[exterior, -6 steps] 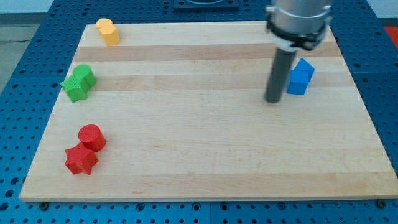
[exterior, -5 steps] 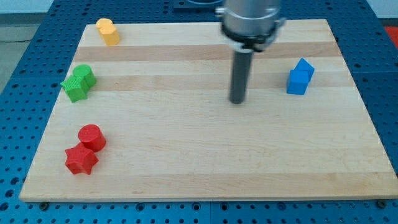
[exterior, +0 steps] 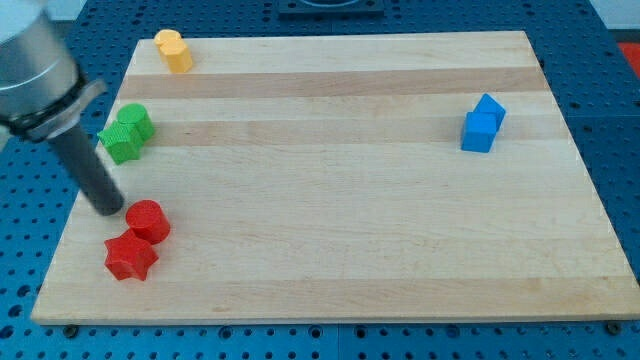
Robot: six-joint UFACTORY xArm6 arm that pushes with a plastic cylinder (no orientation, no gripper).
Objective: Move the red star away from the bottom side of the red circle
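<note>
The arm [exterior: 35,60] — motion-blurred — is cut off by the view's top-left corner.

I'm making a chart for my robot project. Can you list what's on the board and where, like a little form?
board: wooden
my tip: just up-left of the red circle
red circle: lower left
red star: touching the circle's bottom-left
green block: left edge
yellow block: top left
blue block: right side

The pale wooden board [exterior: 340,260] carries a yellow block [exterior: 174,51] near its top-left corner, a green block [exterior: 126,133] by its left edge, a red circle [exterior: 148,220] touching a red star [exterior: 131,257] toward its bottom-left corner, and a blue block [exterior: 483,124] near its right edge.
</note>
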